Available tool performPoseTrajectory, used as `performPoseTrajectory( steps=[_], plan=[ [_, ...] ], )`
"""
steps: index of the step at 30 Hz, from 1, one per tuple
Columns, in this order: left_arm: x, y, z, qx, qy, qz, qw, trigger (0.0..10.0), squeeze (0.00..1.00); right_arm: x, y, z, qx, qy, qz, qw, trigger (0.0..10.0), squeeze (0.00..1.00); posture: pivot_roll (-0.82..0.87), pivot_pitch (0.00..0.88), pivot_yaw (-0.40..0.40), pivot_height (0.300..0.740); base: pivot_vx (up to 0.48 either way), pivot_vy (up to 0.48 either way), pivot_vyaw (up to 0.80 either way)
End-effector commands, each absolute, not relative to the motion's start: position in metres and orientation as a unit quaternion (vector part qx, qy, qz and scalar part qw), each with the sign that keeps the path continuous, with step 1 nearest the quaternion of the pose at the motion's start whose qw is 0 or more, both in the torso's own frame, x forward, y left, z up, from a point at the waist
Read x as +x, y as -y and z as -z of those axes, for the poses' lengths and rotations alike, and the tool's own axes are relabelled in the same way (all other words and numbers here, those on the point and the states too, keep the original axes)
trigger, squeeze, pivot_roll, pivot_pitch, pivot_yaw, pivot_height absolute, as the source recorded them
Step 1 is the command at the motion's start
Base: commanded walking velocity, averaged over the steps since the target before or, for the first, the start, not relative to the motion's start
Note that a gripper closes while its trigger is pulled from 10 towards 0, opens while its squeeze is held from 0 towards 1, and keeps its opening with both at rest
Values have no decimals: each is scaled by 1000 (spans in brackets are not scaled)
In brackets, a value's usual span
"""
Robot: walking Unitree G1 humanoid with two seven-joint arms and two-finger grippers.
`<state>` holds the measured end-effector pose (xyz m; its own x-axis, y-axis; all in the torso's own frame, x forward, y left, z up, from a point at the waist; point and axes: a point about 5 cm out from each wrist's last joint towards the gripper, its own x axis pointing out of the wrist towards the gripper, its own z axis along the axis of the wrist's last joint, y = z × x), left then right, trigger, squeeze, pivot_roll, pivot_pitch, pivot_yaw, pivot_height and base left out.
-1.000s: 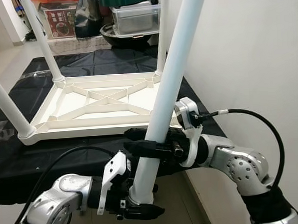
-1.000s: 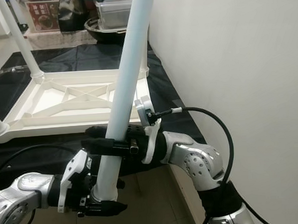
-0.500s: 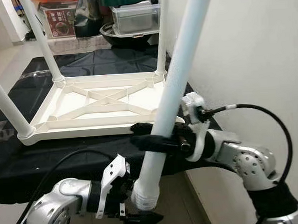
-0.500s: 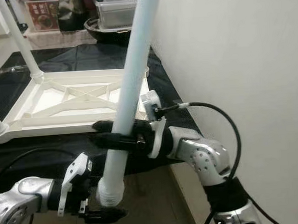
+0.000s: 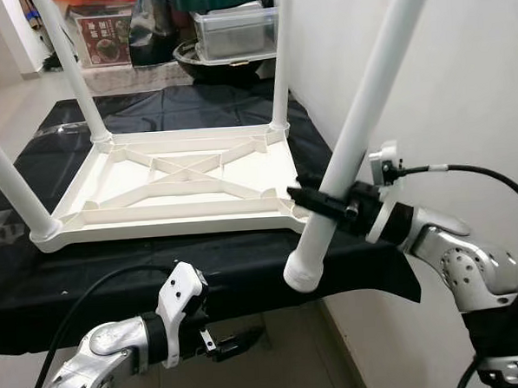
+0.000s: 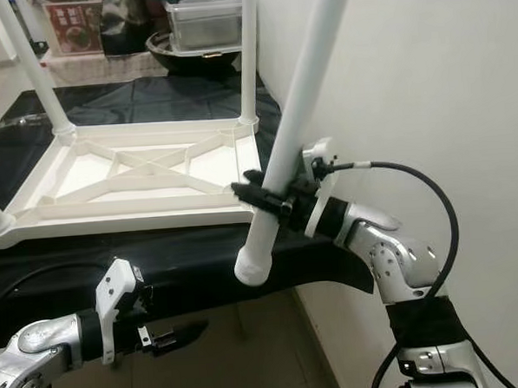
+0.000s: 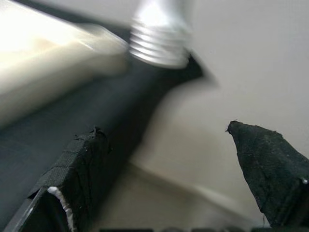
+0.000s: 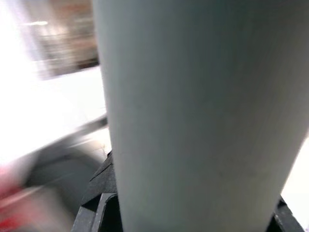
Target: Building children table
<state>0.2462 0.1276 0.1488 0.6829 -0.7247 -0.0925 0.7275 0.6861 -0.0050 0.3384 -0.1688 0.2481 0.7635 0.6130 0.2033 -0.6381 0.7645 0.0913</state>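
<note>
Gripping white table leg point(image 5: 360, 128), right claw point(image 5: 329, 206) clamped around

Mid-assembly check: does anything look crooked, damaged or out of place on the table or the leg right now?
Nothing looks damaged. The tabletop lies upside down on the black cloth with three legs fitted. The fourth leg is held tilted by the right gripper, its threaded end hanging off the near right corner, not seated. The left gripper is open below.

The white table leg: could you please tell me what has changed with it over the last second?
The left gripper let go of the table leg and dropped away, open. The right gripper, clamped on it, carried it right and forward toward the tabletop's near right corner. Tabletop, three fitted legs and black cloth stayed put.
</note>
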Motion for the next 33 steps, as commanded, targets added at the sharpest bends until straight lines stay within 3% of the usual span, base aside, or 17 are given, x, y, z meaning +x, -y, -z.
performPoseTrajectory(
  steps=[1, 2, 3, 6, 7, 14, 15, 18, 20, 25, 31, 33],
  plan=[
    [248, -123, -159, 26, -5, 345, 938, 10000, 0, 348, 181, -260, 37, 128, -210, 968, 0, 0, 48, 70, -13, 740, 0, 0, 0],
    [250, -122, -161, 28, 6, 320, 947, 10000, 0, 350, 182, -264, 9, 149, -166, 975, 0, 0, 49, 70, -13, 740, 0, 0, 0],
    [251, -121, -161, 24, 11, 304, 952, 10000, 0, 352, 184, -270, -14, 165, -119, 979, 3529, 0, 51, 73, -14, 740, 0, 0, 0],
    [253, -121, -162, 18, 14, 292, 956, 10000, 0, 354, 185, -275, -33, 180, -76, 980, 3529, 0, 50, 73, -14, 740, 0, 0, 0],
    [253, -118, -162, 15, 15, 291, 957, 10000, 0, 358, 184, -276, -39, 185, -61, 980, 10000, 0, 52, 76, -14, 740, 0, 0, 0],
    [251, -110, -168, 17, 30, 291, 956, 10000, 0, 378, 171, -276, -89, 200, -15, 976, 10000, 0, 66, 103, -21, 740, 0, 0, 0],
    [250, -109, -171, 16, 36, 285, 958, 10000, 0, 384, 165, -275, -98, 202, -9, 974, 10000, 0, 78, 147, -28, 740, 0, 0, 0],
    [249, -108, -174, 18, 43, 278, 959, 10000, 0, 388, 160, -273, -97, 201, -8, 975, 10000, 0, 81, 155, -29, 740, 0, 0, 0],
    [244, -104, -183, 16, 57, 261, 964, 10000, 0, 396, 150, -269, -110, 203, 5, 973, 10000, 0, 102, 221, -44, 740, 0, 0, 0],
    [237, -102, -195, 11, 71, 245, 967, 10000, 0, 402, 138, -264, -133, 203, 11, 970, 10000, 0, 95, 276, -53, 740, 0, 0, 0],
    [235, -101, -193, 10, 67, 241, 968, 10000, 0, 404, 128, -258, -142, 203, -3, 969, 10000, 0, 86, 288, -60, 740, 0, 0, 0],
    [235, -102, -191, 10, 63, 237, 969, 10000, 0, 405, 124, -255, -108, 191, -12, 976, 10000, 0, 82, 290, -62, 740, 0, 0, 0]
  ],
)
